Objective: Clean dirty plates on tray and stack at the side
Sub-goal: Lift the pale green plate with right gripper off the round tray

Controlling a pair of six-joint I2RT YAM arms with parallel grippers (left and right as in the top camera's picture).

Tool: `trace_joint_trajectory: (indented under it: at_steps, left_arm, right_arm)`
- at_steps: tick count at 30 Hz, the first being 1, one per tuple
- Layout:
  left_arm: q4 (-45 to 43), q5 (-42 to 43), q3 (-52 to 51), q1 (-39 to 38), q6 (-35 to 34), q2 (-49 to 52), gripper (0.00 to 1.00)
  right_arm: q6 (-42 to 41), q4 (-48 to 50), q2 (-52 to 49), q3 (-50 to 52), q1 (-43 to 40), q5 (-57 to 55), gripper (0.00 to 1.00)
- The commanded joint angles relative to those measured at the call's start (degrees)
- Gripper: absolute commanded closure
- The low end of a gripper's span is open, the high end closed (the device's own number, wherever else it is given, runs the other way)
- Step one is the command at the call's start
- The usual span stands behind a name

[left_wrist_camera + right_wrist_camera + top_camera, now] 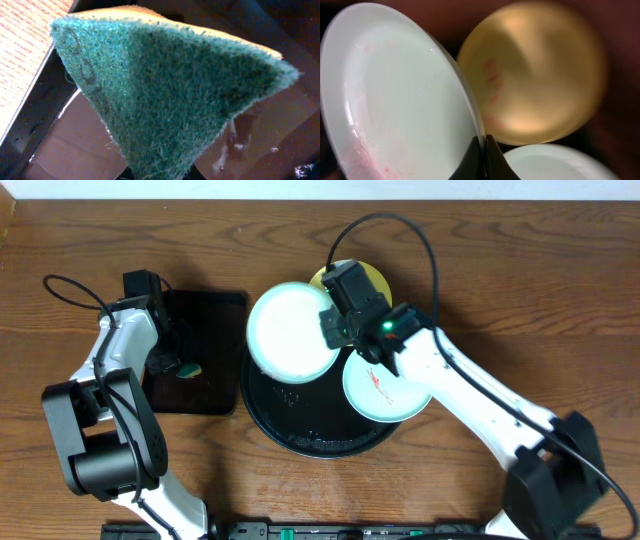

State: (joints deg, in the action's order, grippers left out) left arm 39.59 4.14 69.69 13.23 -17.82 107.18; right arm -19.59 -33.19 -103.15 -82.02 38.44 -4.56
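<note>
right gripper (482, 137): pinching pale mint round plate (395, 100) by its rim, 10 o'clock over glossy round black tray (300, 442)
left gripper (172, 365): nipping green scouring sponge (170, 90)

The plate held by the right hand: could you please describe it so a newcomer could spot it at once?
Find the round black tray mid-table. Over its far-left rim is a pale mint plate, pinched at its edge by the right hand. The other mint plate lies near-right with a red squiggle; the yellow plate is behind.
</note>
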Motion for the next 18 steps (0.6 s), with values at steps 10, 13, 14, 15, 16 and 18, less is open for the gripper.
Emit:
trace_joint_trajectory:
  at_steps: [10, 13, 14, 15, 16, 18]
  left_arm:
    - [-0.42, -0.11, -0.48, -0.17, -0.28, 0.59, 0.92]
    - [-0.72, -0.11, -0.48, -0.17, -0.31, 0.57, 0.92]
    - [-0.81, -0.11, -0.48, -0.17, -0.31, 0.57, 0.92]
    - [-0.87, -0.11, -0.48, -0.17, -0.31, 0.57, 0.92]
    - [-0.92, -0.11, -0.48, -0.17, -0.28, 0.57, 0.92]
    - [-0.92, -0.11, -0.48, -0.17, -0.31, 0.57, 0.92]
  right_arm:
    - [11.54, -0.63, 1.90, -0.42, 12.28, -44.33, 0.99]
    - [11.54, -0.66, 1.90, -0.42, 14.93, -53.64, 0.99]
    - [11.54, -0.66, 1.90, -0.42, 15.47, -56.15, 0.99]
    - [11.56, -0.66, 1.90, -0.42, 15.96, -58.49, 0.99]
    - [11.56, -0.68, 1.90, -0.42, 16.33, -60.22, 0.99]
    - [11.54, -0.68, 1.90, -0.42, 17.00, -62.88, 0.99]
